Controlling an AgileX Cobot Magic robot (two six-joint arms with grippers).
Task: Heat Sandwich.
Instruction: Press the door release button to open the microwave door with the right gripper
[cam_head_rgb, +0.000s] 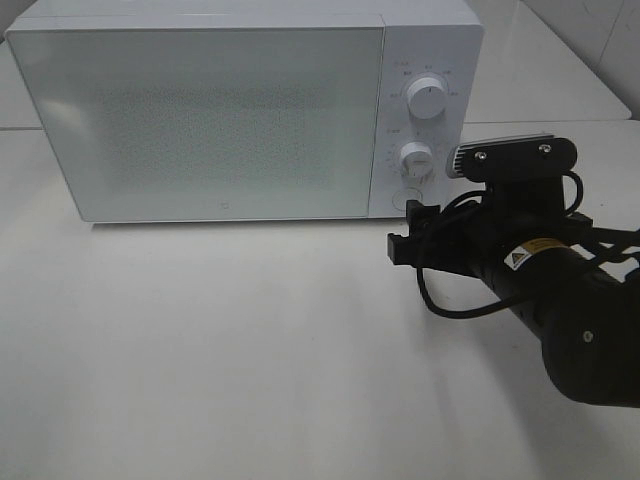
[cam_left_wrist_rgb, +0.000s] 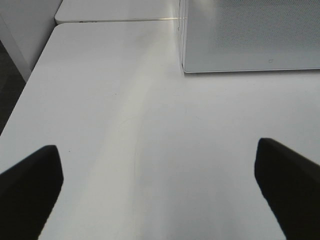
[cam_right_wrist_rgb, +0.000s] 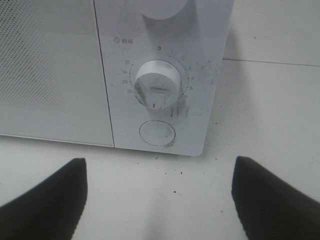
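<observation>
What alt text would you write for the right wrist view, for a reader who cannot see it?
A white microwave oven is seen close up, its door shut, with a round white timer dial above a round white button. The open black right gripper faces it over the white table.

Free tabletop (cam_head_rgb: 250, 350) ahead — microwave (cam_head_rgb: 245, 110) beyond; door (cam_head_rgb: 200, 130) closed

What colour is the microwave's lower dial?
The lower dial is white with dark smudges; clearest in the right wrist view.
</observation>
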